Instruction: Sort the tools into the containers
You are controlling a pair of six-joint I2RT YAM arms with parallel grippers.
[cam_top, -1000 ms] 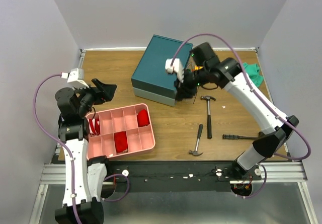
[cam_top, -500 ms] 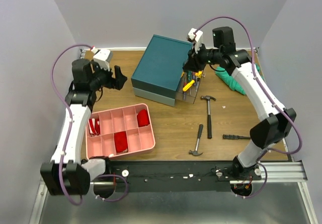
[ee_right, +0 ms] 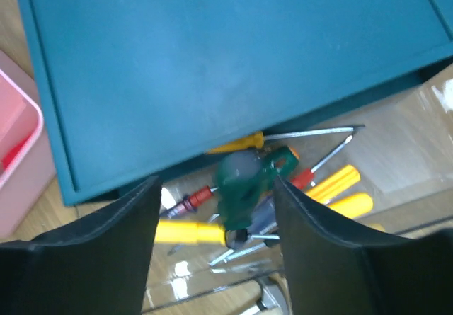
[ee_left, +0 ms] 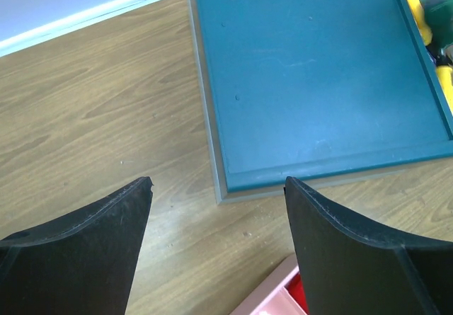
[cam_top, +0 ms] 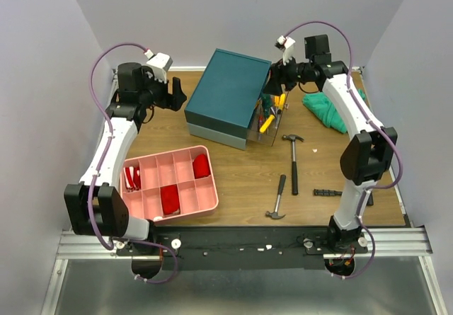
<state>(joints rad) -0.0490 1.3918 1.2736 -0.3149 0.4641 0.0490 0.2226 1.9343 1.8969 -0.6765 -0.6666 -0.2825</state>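
Observation:
The dark teal box stands at the back middle, also in both wrist views. Its clear drawer is pulled out to the right and holds several screwdrivers with yellow, green and red handles. My right gripper hovers open above that drawer; a blurred green-handled tool shows below, between the fingers. My left gripper is open and empty over the wood by the box's left side. Two hammers and a black T-shaped tool lie on the table.
A pink compartment tray with red items sits at the front left; its corner shows in the left wrist view. A green cloth lies at the back right. Grey walls close in the table on three sides.
My right gripper moved down and across to just above the drawer. My left arm swung from above the pink tray to the back, up to the box's left side.

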